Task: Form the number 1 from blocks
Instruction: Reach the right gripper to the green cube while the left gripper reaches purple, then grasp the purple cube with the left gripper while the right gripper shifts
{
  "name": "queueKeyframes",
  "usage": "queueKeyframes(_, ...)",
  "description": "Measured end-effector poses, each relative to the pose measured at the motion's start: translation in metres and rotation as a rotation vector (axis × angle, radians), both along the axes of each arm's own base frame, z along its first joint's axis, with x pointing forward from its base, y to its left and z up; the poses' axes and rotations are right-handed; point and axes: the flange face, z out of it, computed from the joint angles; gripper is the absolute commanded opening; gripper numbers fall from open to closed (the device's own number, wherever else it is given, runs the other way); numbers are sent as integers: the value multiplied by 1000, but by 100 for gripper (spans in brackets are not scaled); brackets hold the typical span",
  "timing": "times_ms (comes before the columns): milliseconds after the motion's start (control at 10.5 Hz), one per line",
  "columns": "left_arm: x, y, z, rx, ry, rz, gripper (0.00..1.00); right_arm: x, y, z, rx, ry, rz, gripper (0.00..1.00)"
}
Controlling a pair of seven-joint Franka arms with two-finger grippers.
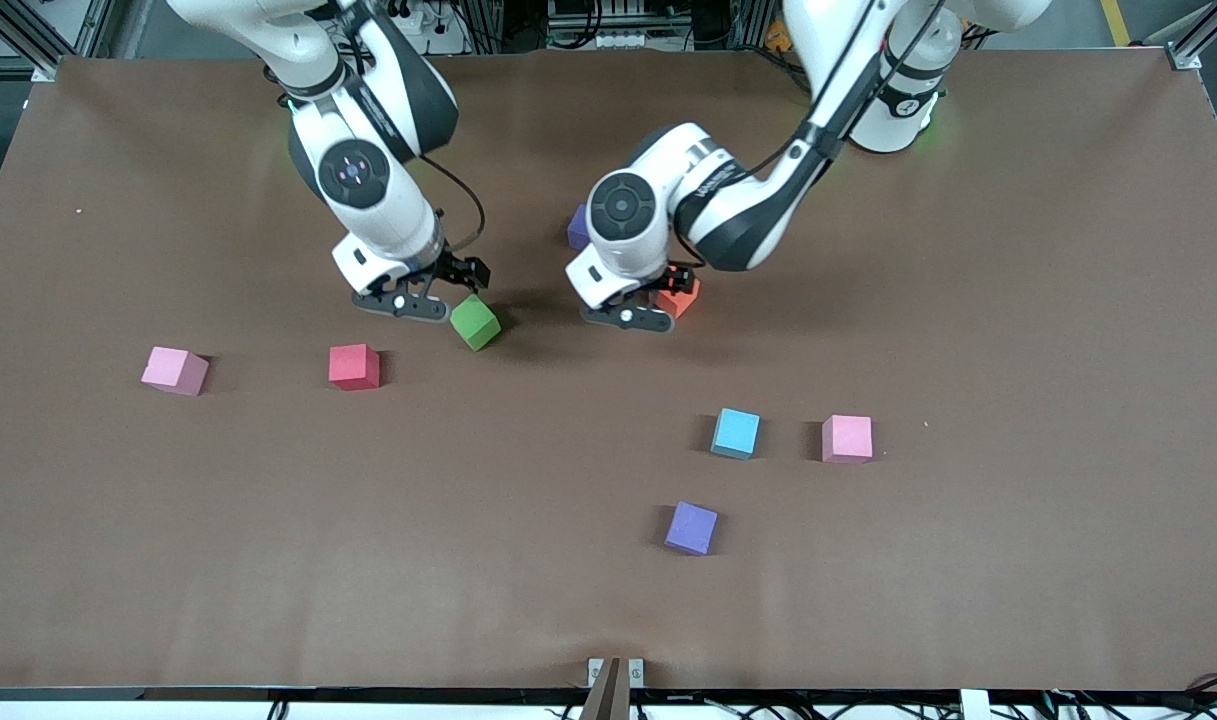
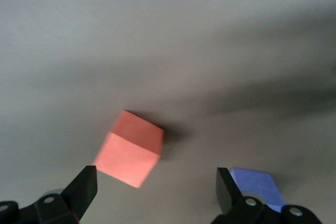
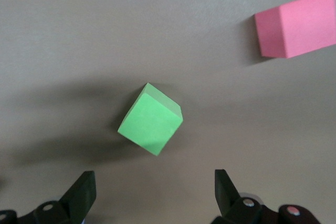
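The green block [image 1: 475,322] [image 3: 150,119] lies on the table, turned at an angle. Well above it my right gripper [image 1: 420,297] [image 3: 154,192] hangs open; the block is not between its fingers. My left gripper [image 1: 640,308] [image 2: 156,190] is open too, well above the orange-red block [image 1: 680,297] [image 2: 130,150], which is not between the fingers. The dark purple block [image 1: 577,228] [image 2: 257,184] peeks out from under the left wrist. The crimson red block [image 1: 354,366] [image 3: 296,23] and the light blue block [image 1: 735,433] sit nearer the front camera.
Two pink cubes [image 1: 175,371] [image 1: 847,438] lie toward either end of the table. A lighter violet cube [image 1: 691,528] sits nearest the front camera. The brown table mat [image 1: 1018,300] spreads wide around all of them.
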Motion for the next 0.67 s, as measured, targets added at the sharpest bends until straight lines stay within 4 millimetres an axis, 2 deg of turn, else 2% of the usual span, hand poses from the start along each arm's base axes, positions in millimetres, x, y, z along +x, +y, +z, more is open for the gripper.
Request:
queueKeyframes(190,-58,-40,-18,-33,-34,-45,100,5,4,-32,4,3,-96,100)
queueKeyframes(381,-122,-64,-47,-62,-56,-120,100,8,2,-58,3,19,-141,100)
queueKeyframes(476,-148,-67,-62,-61,-54,-156,100,15,-8,-66,0,27,-164,100)
queueKeyframes(571,-167,-67,-73,-57,-51,-180,100,28,-28,-68,4,28,-190,100)
queueKeyframes(667,-177,-66,-80,-55,-50,-194,100,47,-52,-62,12,26,-207,100)
